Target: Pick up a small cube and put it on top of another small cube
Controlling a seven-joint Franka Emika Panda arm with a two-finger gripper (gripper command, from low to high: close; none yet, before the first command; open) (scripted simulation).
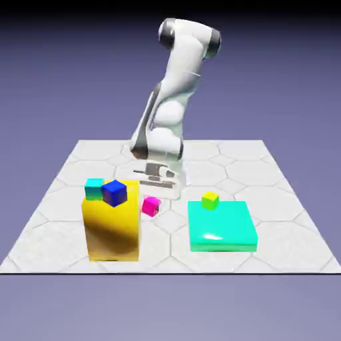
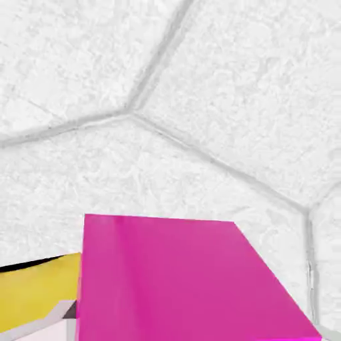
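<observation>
The pink cube (image 1: 151, 206) is held in the claw, just at 3 o'clock of the yellow block (image 1: 112, 230). It fills the hand view's lower half, hiding the tips. The lime cube (image 1: 210, 200) rests on the teal slab (image 1: 221, 228), at its 12 o'clock edge.

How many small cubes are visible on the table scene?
4: teal small cube and dark blue cube atop large yellow block; magenta cube in the claw; lime cube on teal slab.
</observation>
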